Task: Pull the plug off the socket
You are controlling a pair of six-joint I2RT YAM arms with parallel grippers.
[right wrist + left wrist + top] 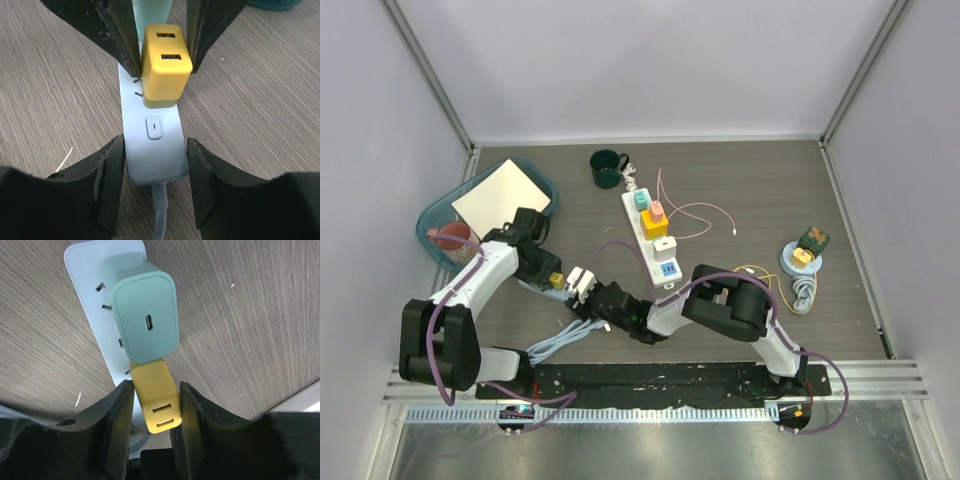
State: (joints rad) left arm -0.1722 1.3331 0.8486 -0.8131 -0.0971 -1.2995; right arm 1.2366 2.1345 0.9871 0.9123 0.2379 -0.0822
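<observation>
A small white power strip (580,281) lies on the wooden table between both grippers. It also shows in the left wrist view (92,295) and in the right wrist view (157,160). A yellow plug (156,400) stands in it beside a pale green adapter (145,320). My left gripper (156,387) is closing on the yellow plug (165,65) from both sides. My right gripper (155,142) is shut on the strip's cable end, by its switch. In the top view the left gripper (558,281) and the right gripper (590,293) meet at the strip.
A longer white power strip (665,268) with several coloured plugs lies at mid-table. A dark green mug (608,168) stands behind it. A teal tray (432,212) with a white sheet is at the left. Thin wires (695,215) and a round holder (802,260) lie at the right.
</observation>
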